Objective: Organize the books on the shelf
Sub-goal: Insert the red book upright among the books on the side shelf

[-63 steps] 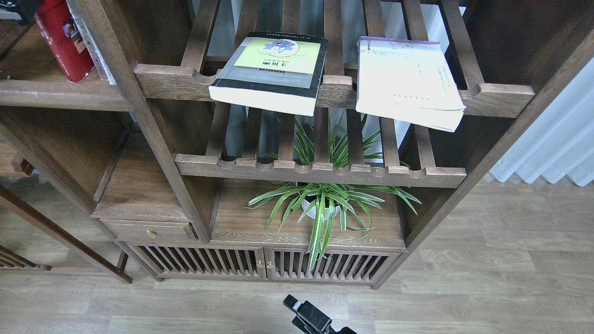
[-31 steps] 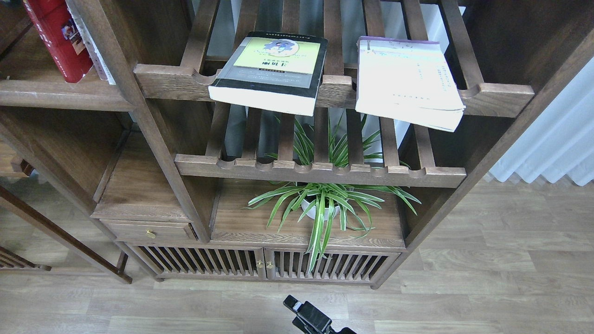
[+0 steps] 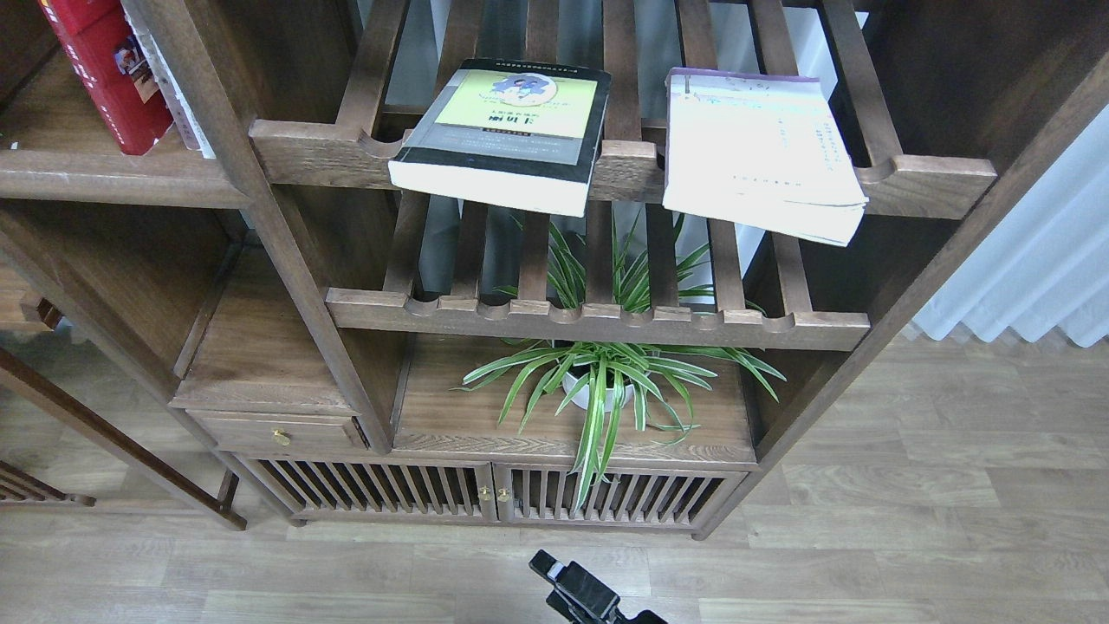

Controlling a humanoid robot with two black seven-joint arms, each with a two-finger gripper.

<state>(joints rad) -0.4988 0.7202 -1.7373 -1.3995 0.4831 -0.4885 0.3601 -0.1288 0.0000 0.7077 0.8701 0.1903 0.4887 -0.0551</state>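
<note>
The red book (image 3: 108,78) stands nearly upright at the far upper left on the flat dark-brown shelf (image 3: 113,178), against pale book spines (image 3: 173,95). The thick black-bordered yellow-green book (image 3: 511,130) lies flat on the upper slatted rack (image 3: 321,152), overhanging its front rail. The pale white book with a purple edge (image 3: 758,152) lies flat to its right, also overhanging. A black part of my own arm (image 3: 580,589) shows at the bottom edge, far below the books; its fingers cannot be told apart. My left gripper is out of view.
A second slatted rack (image 3: 598,325) sits below the first. A potted spider plant (image 3: 598,381) stands on the board under it. A small drawer (image 3: 277,429) and slatted cabinet doors (image 3: 494,494) are lower. A white curtain (image 3: 1040,260) hangs at right.
The red book has tilted to lean slightly more and shifted slightly up and left. The dark shape beside its top a second ago is gone. The other two books have not moved.
</note>
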